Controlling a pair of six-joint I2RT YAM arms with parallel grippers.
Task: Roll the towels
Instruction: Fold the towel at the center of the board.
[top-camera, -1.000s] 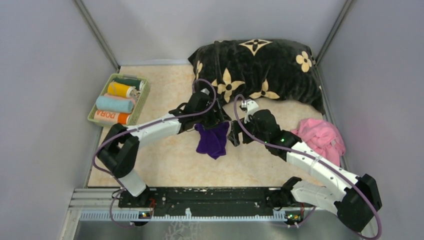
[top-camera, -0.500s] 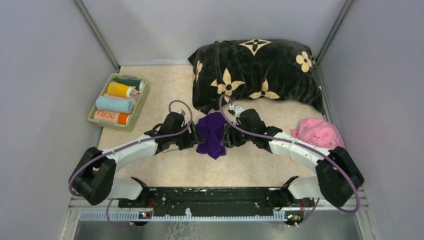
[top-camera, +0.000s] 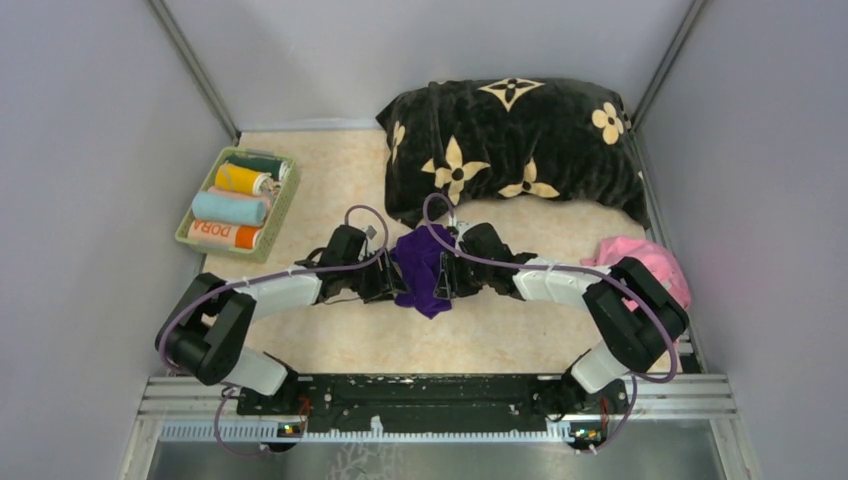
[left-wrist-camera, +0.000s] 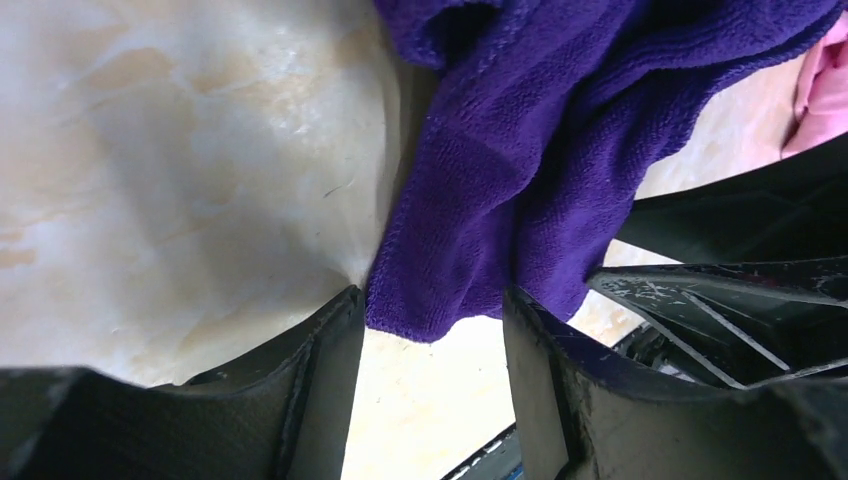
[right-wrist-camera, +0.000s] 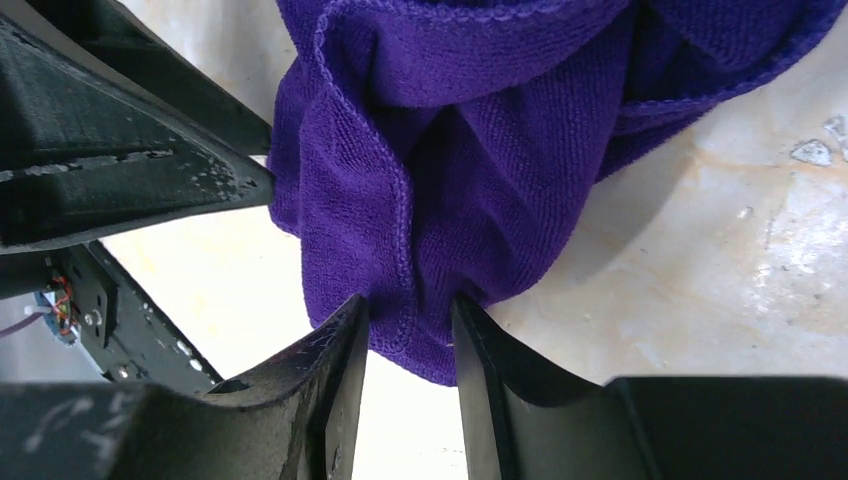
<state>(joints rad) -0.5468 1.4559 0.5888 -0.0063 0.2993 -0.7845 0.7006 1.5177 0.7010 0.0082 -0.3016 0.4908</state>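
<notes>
The only writing I can read is "DORA", on the orange towel in the green basket at far left, beside other rolled towels. My left gripper and right gripper are each closing on an edge of the purple towel, which is bunched on the table between them. The black flowered cushion lies just behind. My right arm partly covers a pink towel.
</notes>
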